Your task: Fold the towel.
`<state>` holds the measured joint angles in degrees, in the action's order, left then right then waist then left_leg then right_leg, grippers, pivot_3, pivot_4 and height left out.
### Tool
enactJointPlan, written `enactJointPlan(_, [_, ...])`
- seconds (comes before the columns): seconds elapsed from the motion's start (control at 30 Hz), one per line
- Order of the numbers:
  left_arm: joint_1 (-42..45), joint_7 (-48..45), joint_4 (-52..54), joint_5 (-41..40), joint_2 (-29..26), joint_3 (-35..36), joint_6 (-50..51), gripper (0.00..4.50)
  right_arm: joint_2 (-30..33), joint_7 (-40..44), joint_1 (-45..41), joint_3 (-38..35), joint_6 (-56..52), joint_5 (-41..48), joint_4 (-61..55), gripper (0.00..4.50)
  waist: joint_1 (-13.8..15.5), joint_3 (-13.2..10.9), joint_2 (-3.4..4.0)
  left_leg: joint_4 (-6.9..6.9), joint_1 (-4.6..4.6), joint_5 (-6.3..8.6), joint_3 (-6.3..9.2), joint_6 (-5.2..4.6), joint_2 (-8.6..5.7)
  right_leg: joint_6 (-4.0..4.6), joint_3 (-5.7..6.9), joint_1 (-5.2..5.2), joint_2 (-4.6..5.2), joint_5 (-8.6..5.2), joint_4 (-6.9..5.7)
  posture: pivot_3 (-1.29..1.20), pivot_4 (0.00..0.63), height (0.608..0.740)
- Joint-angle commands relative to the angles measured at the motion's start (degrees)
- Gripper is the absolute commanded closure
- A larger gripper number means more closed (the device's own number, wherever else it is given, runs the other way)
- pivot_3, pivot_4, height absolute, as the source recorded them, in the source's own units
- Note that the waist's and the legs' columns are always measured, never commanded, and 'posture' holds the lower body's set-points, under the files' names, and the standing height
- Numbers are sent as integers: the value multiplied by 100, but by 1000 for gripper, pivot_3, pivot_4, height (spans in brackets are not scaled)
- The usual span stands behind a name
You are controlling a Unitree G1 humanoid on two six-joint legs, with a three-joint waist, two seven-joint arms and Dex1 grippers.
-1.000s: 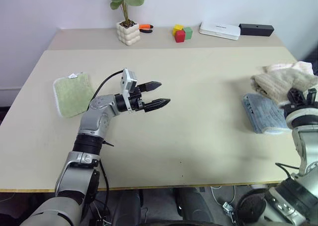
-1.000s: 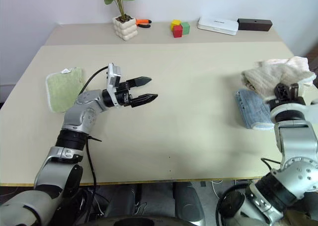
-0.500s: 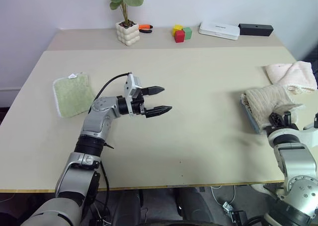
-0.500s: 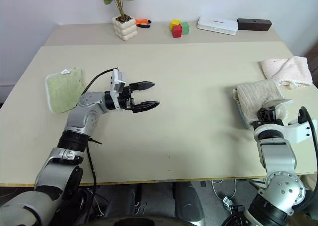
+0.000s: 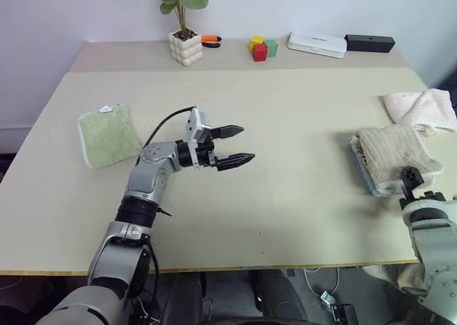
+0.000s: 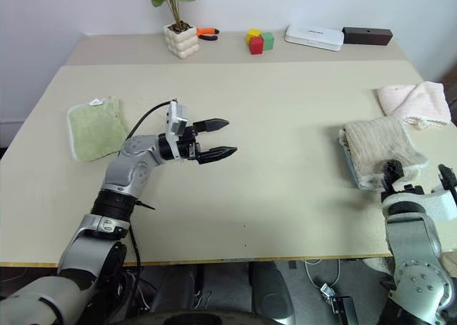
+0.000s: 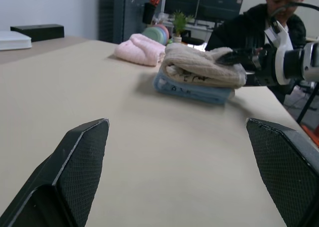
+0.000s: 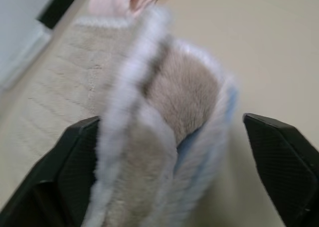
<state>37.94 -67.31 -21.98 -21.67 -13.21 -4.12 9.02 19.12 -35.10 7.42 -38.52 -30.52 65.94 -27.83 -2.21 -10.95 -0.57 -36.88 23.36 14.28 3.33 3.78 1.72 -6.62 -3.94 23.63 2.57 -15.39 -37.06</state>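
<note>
beige table [image 5: 285, 196], white wall behind; towel [image 5: 391, 153] on blue cloth; both hands unclenched, empty.

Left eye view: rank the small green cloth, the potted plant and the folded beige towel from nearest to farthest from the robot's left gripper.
1. Small green cloth, to the left of the left gripper.
2. Potted plant in a white pot, at the table's far edge.
3. Folded beige terry towel, far right, on a blue cloth.
</note>
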Motion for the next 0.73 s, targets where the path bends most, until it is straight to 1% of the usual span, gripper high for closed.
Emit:
enactJointPlan(0.03, [125,-55,-92,63,89,-76,-213,0,184,96,138,30,17,-289,-600,53,-18,0,-1,0,0,0,1,0,0,1,0,-1,-1,-1,0,0,150,740])
enactJointPlan(0.07, [132,-154,-123,82,73,-114,-272,0,275,191,136,63,49,-455,-679,53,-32,0,0,0,-1,0,1,0,1,12,0,-1,-2,-7,1,0,150,740])
enactJointPlan(0.23, [305,-257,-402,163,-95,-40,-520,0,1185,1014,-63,392,332,-2020,-848,53,-29,1,3,-1,-4,0,-1,0,1,15,-4,-1,-4,-8,0,0,150,740])
enactJointPlan(0.27, [319,-235,-413,149,-141,1,-517,0,1381,1335,-170,582,513,-2366,-851,53,-26,1,3,-1,-4,0,-1,0,1,14,-4,-1,-4,-8,1,0,150,740])
enactJointPlan(0.33, [266,-168,-341,160,-253,62,-567,0,1945,2265,-377,1161,808,-2965,-877,53,-34,2,5,-2,-4,0,-1,0,0,14,-4,-2,-4,-8,4,0,150,740])
enactJointPlan(0.4, [141,-91,-135,125,-369,116,-472,0,2219,3258,-619,1639,778,-2771,-846,53,-37,1,3,-1,-7,0,-3,0,1,12,-5,-2,-5,-7,4,0,150,740])
enactJointPlan(0.47, [-13,-23,128,77,-494,165,-376,0,2433,4240,-673,2012,919,-2757,-779,53,-24,1,2,0,-7,0,4,0,5,0,-2,-5,-10,0,4,0,150,740])
enactJointPlan(0.5, [-84,26,245,68,-552,197,-336,0,2471,4587,-720,2133,910,-2695,-709,53,-13,-1,-1,1,-6,0,4,-1,4,-2,-2,-5,-9,-2,4,0,150,740])
enactJointPlan(0.57, [-250,96,488,68,-684,256,-307,0,2590,5539,-757,2333,751,-2282,-590,53,8,-2,-2,-1,-2,1,5,-2,3,-5,0,-5,-4,-3,6,0,150,740])
enactJointPlan(0.63, [-585,132,934,105,-941,264,-208,0,2849,6482,-774,2627,633,-2168,-547,53,22,-3,-3,-6,0,1,2,-2,0,-7,0,-9,3,-3,8,0,150,740])
enactJointPlan(0.67, [-762,145,1156,119,-1072,260,-155,0,2918,6842,-829,2749,673,-2217,-468,53,16,-3,-3,-10,0,2,1,-3,0,-7,-1,-9,4,-3,7,0,150,740])
enactJointPlan(0.73, [-1059,248,1523,61,-1234,313,-62,0,2851,7153,-1121,2927,765,-2358,-168,53,17,-3,-4,-10,-4,2,1,-4,1,-7,-1,-12,4,-3,7,0,150,740])
